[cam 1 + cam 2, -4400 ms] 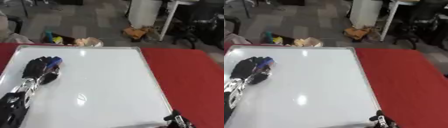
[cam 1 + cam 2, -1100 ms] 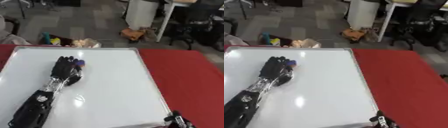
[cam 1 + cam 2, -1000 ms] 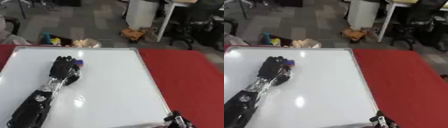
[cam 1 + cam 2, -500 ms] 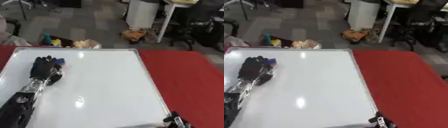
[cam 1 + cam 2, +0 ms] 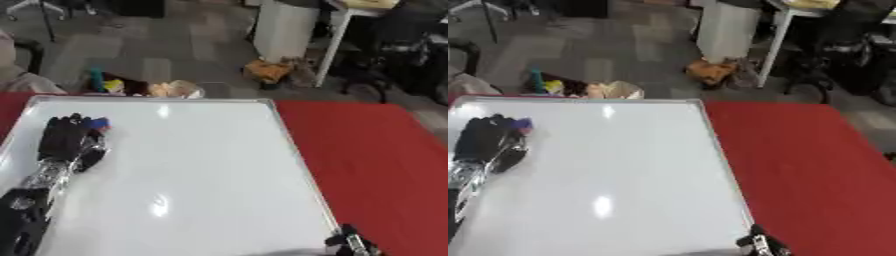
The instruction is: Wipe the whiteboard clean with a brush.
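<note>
Now, my read of the layout:
Board: the whiteboard (image 5: 201,170) fills the lower left and centre of the frame on the red table (image 5: 376,150); I can pick out no marks on its white face, only glare spots.
Working hand: my left hand (image 5: 66,142) lies at the left of the frame near the board's upper-left corner, palm down, forearm running toward the lower left edge.
Hold: its fingers are curled over the brush (image 5: 96,123), of which I see only a blue and red bit poking out past the fingertips.
Brush position: under the left hand and seemingly on the board surface, though I cannot confirm contact; it is close to the board's left rim and top rim.
Key relation: nearly all the uncovered board lies to the right of and below this hand, so I judge the next stroke should run rightward or back down toward me.
Other hand: my right hand (image 5: 350,245) shows only at the bottom edge, just off the board's lower-right corner; I cannot tell how its fingers are set.
Nearer arm: the left, already holding the brush.
</note>
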Tool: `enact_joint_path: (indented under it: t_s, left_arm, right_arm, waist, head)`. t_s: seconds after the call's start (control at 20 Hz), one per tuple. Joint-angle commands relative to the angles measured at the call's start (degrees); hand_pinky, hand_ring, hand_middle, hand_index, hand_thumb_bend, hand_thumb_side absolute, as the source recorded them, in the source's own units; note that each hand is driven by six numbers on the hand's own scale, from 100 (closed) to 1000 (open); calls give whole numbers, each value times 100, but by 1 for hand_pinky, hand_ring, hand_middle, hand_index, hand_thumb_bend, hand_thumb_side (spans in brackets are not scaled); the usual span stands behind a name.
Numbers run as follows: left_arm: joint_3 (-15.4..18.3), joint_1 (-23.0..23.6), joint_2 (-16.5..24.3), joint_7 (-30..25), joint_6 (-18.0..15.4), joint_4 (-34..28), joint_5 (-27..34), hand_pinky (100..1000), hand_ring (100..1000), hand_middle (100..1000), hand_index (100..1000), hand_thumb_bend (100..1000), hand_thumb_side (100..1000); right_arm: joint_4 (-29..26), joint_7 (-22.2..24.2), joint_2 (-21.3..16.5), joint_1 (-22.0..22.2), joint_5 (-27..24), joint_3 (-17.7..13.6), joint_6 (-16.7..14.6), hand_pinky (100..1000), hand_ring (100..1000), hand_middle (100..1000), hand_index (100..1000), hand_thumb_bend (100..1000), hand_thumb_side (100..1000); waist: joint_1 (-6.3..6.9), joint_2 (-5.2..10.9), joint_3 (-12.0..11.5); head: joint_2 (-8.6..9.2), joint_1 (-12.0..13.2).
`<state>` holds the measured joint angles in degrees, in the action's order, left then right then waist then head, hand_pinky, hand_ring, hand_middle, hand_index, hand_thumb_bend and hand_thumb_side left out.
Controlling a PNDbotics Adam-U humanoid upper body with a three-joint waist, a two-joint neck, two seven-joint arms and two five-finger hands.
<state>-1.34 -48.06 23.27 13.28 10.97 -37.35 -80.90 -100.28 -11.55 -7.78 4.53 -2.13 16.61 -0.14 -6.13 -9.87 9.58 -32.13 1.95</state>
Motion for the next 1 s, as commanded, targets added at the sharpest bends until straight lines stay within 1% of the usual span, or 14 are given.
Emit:
enact_joint_path:
  t_s: [0.05,0.25,0.45,1.0]
  left_arm:
    - [-104,351,47,-81,-110,362,-48,888,804,794,891,100,850]
    - [-232,335,-72,-117,-344,185,-63,883,807,793,894,100,946]
    - [-358,293,-224,-169,-556,47,-100,880,809,792,898,100,1000]
    - [-725,-22,-825,-379,-1166,-139,-299,874,813,789,904,100,1000]
  right_arm:
    - [-83,-15,-70,-24,13,-44,-1,421,352,152,552,100,850]
    - [-87,-9,-73,-26,7,-39,0,421,352,152,553,100,849]
    - [-100,-4,-75,-14,3,-36,5,422,352,152,553,100,847]
    - [-115,21,-71,-3,-8,-16,21,422,352,152,553,100,847]
  waist:
    - [-12,-17,-5]
    - [-18,-6,2]
    - [-38,7,12]
    - [-63,25,60]
  head:
    - [41,-12]
    - [39,-11]
    - [39,-2]
    - [19,45]
